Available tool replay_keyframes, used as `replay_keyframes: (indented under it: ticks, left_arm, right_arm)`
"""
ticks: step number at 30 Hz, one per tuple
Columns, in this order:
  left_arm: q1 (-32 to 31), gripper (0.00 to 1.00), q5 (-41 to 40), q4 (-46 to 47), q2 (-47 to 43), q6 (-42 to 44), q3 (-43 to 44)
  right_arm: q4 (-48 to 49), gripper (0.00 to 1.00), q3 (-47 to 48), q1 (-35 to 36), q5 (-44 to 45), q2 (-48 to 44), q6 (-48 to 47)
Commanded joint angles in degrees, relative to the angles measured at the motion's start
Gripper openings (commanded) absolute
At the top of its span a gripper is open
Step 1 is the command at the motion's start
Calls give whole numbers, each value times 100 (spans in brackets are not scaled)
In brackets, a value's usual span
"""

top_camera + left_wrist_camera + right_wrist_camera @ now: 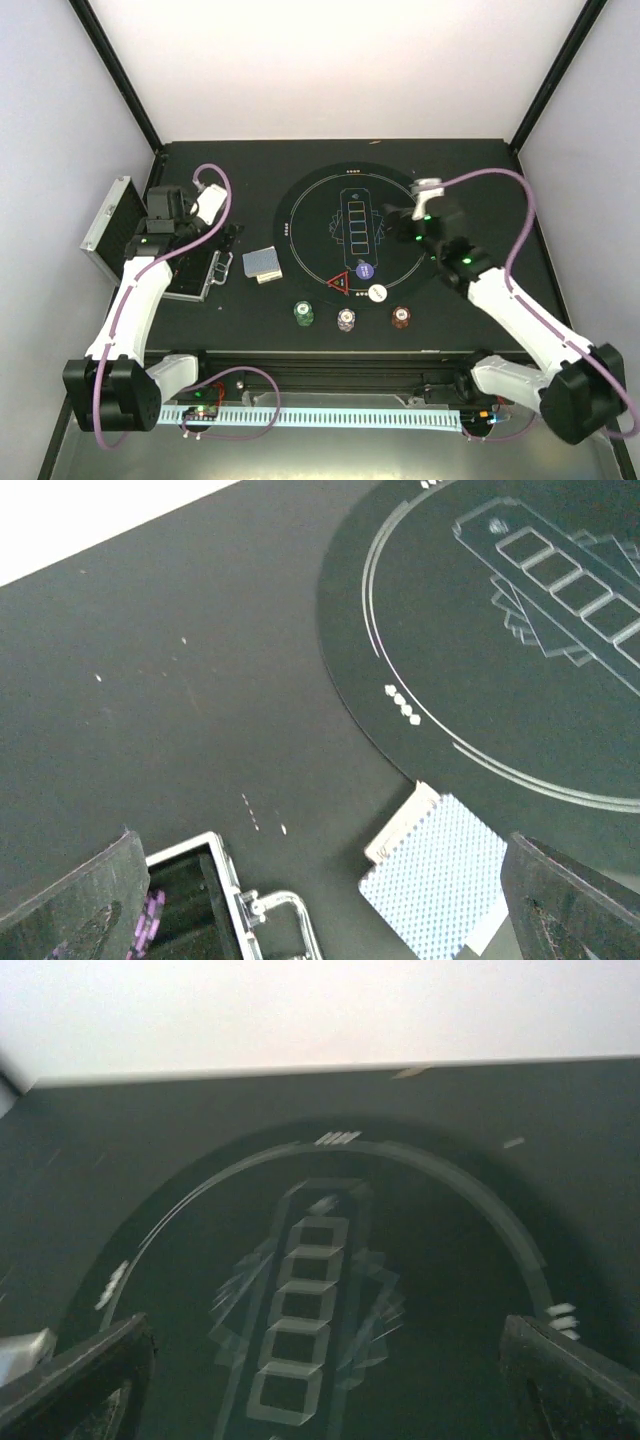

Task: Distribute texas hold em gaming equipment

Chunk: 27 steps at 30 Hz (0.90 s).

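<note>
A grey-blue-backed deck of cards lies left of the round black mat. A red triangle marker, a purple disc and a white disc sit on the mat's near edge. Green, pale purple and red-brown chip stacks stand in front. My left gripper is open and empty near the case and the deck. My right gripper is open and empty above the mat's right side, facing the five card outlines.
The silver ribbed case lies open at the far left, its tray and handle below my left gripper. Purple chips show inside it. Black frame posts stand at the table's back corners.
</note>
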Motion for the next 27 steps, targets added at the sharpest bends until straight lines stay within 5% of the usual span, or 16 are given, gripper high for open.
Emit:
replay_keyframes:
  ticks: [1,8,13,27]
  left_arm:
    - [28,99,236,-1002,-165,732,181]
    - [44,99,89,-1499,-103,923,159]
    - [39,99,141,-1543,-187,994,95]
    - [51,99,324,-1666,-152,953,187]
  right_arm:
    - [-1044,93,332,1513,388,443,-75]
    - [-1587,77,727,2753,123,1889,319]
    - [-1717,67,830,2955,-197,2639,388]
    - [-1805,60,836,2961,-425,3448,261]
